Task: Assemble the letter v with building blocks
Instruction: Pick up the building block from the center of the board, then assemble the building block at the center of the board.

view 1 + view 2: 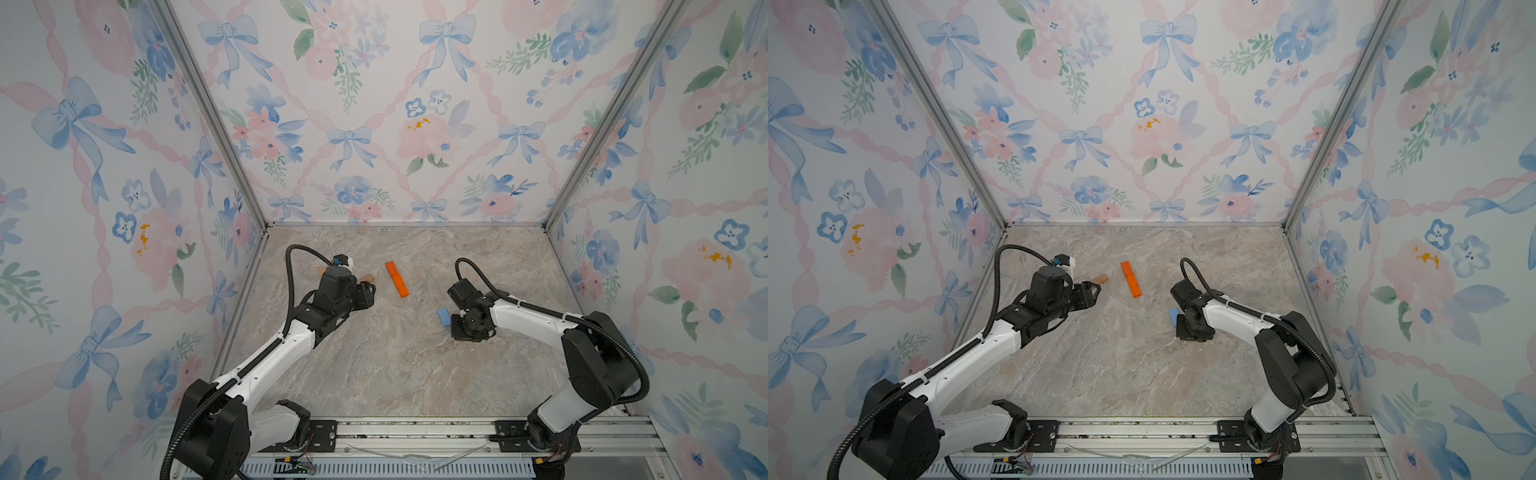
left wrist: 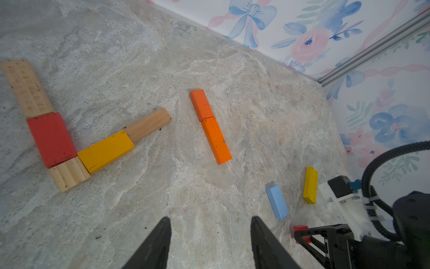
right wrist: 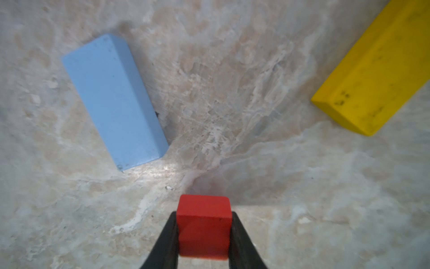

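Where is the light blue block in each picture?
In a top view: light blue block right of the middle, beside the right arm.
In a top view: block, same spot.
Left wrist: block beside the yellow block.
Right wrist: block ahead of the gripped red block.
Landmark: the right gripper, next to it everywhere.

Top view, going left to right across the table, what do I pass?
In a top view: left gripper → two orange blocks laid end to end → light blue block → right arm's wrist. A wooden block overlaps the left gripper, so it is left out.
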{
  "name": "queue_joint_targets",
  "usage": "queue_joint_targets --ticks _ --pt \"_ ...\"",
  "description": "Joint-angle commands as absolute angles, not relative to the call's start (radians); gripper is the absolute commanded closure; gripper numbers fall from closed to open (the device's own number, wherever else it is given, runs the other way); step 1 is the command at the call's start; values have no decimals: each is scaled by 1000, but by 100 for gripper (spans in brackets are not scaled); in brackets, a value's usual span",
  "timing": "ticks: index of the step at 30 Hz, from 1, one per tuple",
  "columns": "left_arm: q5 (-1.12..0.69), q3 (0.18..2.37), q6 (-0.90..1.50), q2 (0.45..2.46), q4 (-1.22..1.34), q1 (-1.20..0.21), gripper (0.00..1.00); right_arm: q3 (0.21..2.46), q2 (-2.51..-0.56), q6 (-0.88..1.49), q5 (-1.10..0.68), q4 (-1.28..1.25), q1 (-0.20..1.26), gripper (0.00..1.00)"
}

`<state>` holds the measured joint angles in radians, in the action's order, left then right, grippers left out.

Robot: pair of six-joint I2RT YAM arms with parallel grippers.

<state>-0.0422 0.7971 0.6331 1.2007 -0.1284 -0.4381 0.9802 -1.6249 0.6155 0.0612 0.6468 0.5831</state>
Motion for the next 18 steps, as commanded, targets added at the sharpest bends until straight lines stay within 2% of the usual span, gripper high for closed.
queue_joint_targets --ticks 1,7,18 --pt "-41 805 640 1184 -138 -443 43 1045 -1579 581 81 716 609 85" --pt "-29 809 633 1180 -139 -441 44 1176 -1597 520 62 746 652 84" --pt "-31 811 642 1194 -138 -443 45 1428 -1783 380 -9 811 672 88"
